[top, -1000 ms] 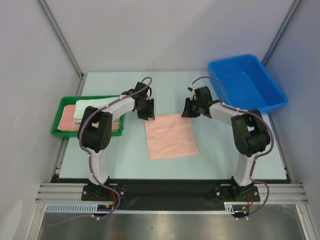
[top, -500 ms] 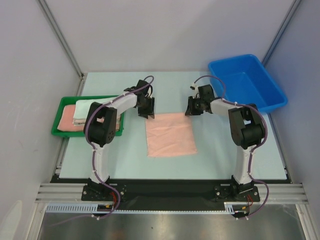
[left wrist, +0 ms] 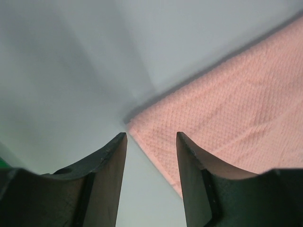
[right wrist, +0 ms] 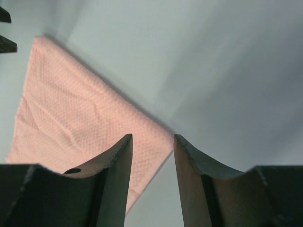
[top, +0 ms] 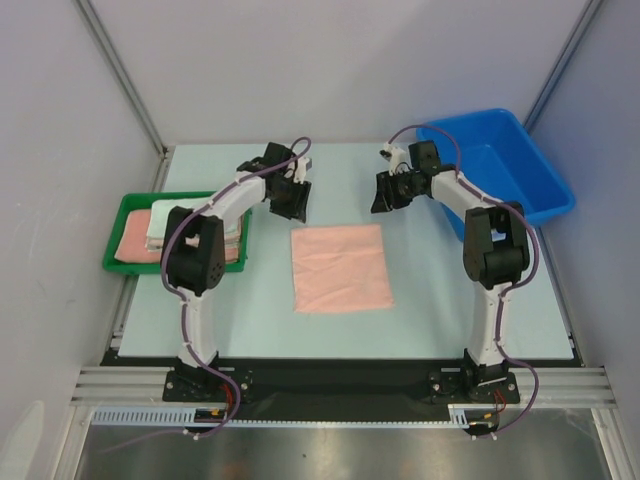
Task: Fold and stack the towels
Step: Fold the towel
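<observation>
Folded pink and white towels (top: pixel 160 228) lie in the green tray (top: pixel 118 266) at the left. The left hand (top: pixel 291 203) hovers above the bench (top: pixel 250 300), just beyond the far left corner of the salmon towel (top: pixel 340 267), which lies flat. Its fingers are parted and hold nothing. The right hand (top: pixel 386 196) hangs off the far right corner, likewise parted and empty.

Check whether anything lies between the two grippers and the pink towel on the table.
Nothing visible does. The left gripper and the right gripper each hang with open jaws near a far corner of the pink towel. Only bare table shows around those corners.
</observation>
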`<state>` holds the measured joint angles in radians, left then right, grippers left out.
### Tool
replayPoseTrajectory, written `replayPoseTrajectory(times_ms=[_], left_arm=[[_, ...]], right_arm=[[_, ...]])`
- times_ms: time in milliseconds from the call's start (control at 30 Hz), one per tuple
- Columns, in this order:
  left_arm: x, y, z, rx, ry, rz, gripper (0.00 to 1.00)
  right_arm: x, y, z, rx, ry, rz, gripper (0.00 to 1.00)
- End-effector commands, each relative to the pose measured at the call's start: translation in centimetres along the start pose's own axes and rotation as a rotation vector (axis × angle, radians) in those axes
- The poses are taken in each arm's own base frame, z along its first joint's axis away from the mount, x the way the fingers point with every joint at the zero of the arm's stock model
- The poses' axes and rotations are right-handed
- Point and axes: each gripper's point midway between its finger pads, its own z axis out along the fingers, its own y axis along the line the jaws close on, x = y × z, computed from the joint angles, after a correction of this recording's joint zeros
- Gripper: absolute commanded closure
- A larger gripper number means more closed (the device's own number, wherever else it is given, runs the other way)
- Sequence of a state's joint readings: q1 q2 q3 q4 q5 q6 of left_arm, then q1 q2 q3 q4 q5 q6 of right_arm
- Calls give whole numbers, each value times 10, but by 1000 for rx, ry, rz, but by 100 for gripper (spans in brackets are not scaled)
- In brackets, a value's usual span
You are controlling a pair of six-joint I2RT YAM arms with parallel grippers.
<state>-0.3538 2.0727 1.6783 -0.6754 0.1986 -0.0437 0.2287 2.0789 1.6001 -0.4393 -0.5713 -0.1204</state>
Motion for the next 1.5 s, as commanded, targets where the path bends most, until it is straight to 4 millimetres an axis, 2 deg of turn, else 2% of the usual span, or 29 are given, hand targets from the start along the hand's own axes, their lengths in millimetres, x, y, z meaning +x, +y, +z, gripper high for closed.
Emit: replayPoseTrajectory(times_ms=[0,67,100,167,233,267,367,500,600,667,733,933,1100,1333,1367,1433,1467], left_arm=[[-5,1,-19,71,-5,139,48],[2,3,-12,87,18,155,48],[3,4,-9,91,25,175,48],[11,7,-3,94,57,178,48],[14,13,2,94,66,182,47],[17,16,8,95,77,182,47],[22,26,13,92,97,180,48],[20,32,17,91,97,193,51],[16,31,17,107,87,211,55],[18,32,19,112,100,214,55],[16,26,20,145,96,219,51],[12,14,23,218,85,220,53],[19,16,29,228,124,214,56],[18,18,36,229,133,217,57],[19,17,37,234,136,215,58],[18,14,39,258,141,213,68],[18,14,39,266,142,215,77]], right_arm=[[27,2,7,-107,129,-44,54],[23,-2,8,-129,134,-74,54],[32,-3,12,-153,166,-59,54],[28,-6,13,-157,165,-69,54],[38,-8,20,-188,200,-66,54],[36,-9,21,-190,202,-72,55],[46,-11,25,-201,234,-64,60],[46,-15,26,-195,230,-74,71],[42,-16,25,-198,216,-75,76],[38,-15,23,-205,204,-79,75],[38,-15,22,-205,204,-78,75],[42,-19,22,-198,215,-66,76],[39,-21,21,-199,206,-65,77],[35,-21,20,-195,201,-68,77],[35,-22,20,-195,200,-69,78],[35,-21,21,-198,200,-71,79],[35,-23,21,-198,198,-69,81]])
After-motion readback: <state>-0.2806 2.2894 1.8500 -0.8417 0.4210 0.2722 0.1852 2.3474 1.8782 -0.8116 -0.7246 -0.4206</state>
